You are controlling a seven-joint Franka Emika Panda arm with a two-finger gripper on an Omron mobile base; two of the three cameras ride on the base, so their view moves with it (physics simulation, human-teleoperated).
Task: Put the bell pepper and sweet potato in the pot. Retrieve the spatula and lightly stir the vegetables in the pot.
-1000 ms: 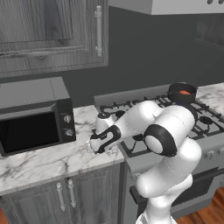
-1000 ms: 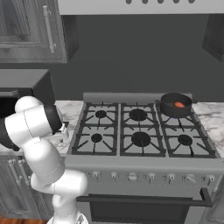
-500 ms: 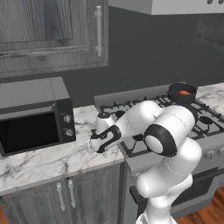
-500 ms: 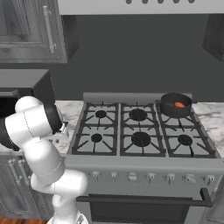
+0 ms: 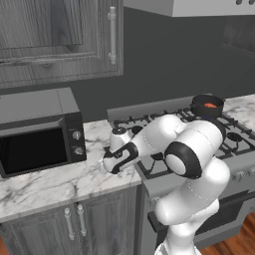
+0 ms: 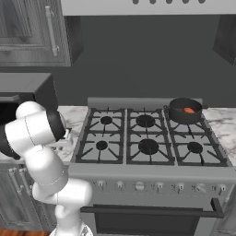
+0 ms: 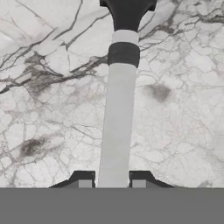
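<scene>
Counter (image 7: 52,87): white marble look, grey veins, smooth, faint sheen. Spatula (image 7: 117,131): pale grey handle, matt plastic look, black band and black neck at 12 o'clock, also matt. Pot (image 6: 184,110): dark metal, dull finish. Stove (image 6: 145,138): brushed grey metal, black matt grates. Microwave (image 5: 35,129): grey matt shell, glossy black door. Cabinets (image 5: 55,35): grey wood grain, metal handles.

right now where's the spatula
In the hand view the spatula lies on the marble counter, its pale handle between the closed claw fingertips, black head pointing away.
</scene>
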